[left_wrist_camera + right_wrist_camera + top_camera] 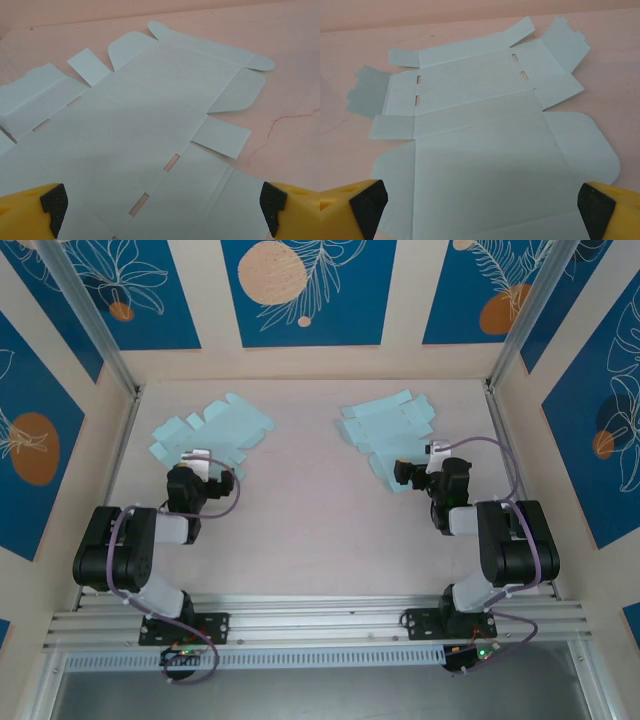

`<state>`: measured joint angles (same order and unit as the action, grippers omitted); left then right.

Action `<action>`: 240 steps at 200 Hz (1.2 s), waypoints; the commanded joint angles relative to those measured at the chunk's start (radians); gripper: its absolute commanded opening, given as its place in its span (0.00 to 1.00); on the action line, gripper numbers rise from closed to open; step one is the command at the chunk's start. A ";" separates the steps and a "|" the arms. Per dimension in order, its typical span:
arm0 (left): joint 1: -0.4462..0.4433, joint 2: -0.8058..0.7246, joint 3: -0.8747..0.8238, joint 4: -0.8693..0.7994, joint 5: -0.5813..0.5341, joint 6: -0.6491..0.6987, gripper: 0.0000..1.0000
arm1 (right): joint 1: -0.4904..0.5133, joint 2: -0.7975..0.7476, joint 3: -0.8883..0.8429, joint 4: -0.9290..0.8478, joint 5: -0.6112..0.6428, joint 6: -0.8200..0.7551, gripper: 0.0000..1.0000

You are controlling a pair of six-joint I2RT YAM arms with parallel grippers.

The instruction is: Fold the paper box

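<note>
Your table (300, 510) is a pale pink, matte surface. On it lie two light blue paper boxes, both unfolded and flat. The left box (212, 430) is at the far left and the right box (388, 428) at the far right, well apart.

Your left gripper (205, 462) sits over the near edge of the left box, jaws spread wide and holding nothing. The left wrist view shows its yellow, black-tipped fingers (54, 207) at either side of the sheet. Your right gripper (408, 473) stands the same way at the near corner of the right box, wide and holding nothing. No finger touches the paper.

A thin reddish crack (280, 122) runs across the table just beside the left box.

Around you stand cream walls with blue panels (350, 300) bearing orange discs and white leaf outlines. Metal posts (90, 320) rise at the far corners, and a metal rail (320, 615) runs along the near edge, where both bases are bolted.
</note>
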<state>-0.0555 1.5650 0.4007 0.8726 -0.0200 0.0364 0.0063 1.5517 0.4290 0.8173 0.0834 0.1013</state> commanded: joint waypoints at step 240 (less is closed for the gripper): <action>-0.010 -0.133 0.056 -0.211 -0.008 0.016 1.00 | -0.275 -0.220 0.153 -0.511 -0.102 0.299 1.00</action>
<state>-0.0559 1.5303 0.4046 0.8009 -0.0196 0.0364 -0.1944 1.3735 0.4973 0.5262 0.0475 0.2642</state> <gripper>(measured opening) 0.998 0.995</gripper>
